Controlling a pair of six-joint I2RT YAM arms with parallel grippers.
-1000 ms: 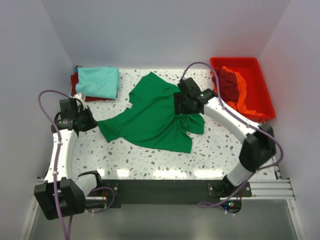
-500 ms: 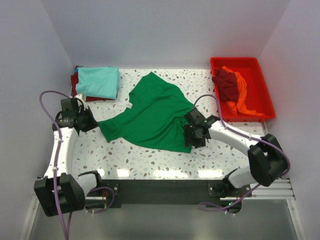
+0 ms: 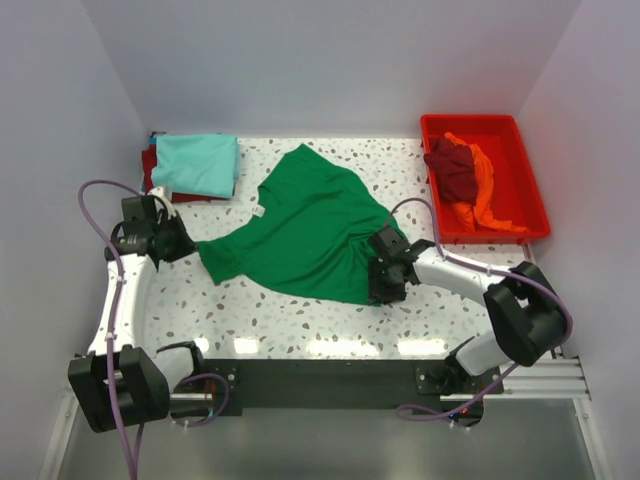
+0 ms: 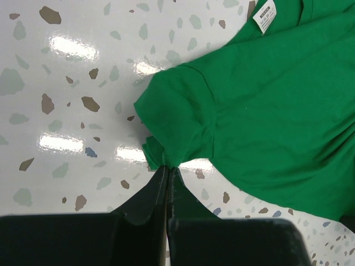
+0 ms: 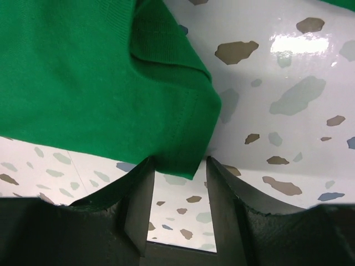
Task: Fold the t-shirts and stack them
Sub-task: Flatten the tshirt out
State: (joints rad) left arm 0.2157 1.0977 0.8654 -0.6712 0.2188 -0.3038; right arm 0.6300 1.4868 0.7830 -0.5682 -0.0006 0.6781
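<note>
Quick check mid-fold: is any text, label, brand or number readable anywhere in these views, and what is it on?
White neck tag on the green t-shirt: it carries print, but too small and blurred to read.
No other text shows in any view.

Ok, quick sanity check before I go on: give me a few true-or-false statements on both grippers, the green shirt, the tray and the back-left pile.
1. The left gripper is shut on a sleeve of the green t-shirt. True.
2. The right gripper is clamped fully shut. False: its jaws stand apart, with the green t-shirt's hem corner between them.
3. The red tray is empty. False: a dark red t-shirt and an orange t-shirt lie in it.
4. The light teal t-shirt lies folded at the back left, on dark red cloth. True.
5. The green t-shirt is folded. False: it lies spread on the table.
</note>
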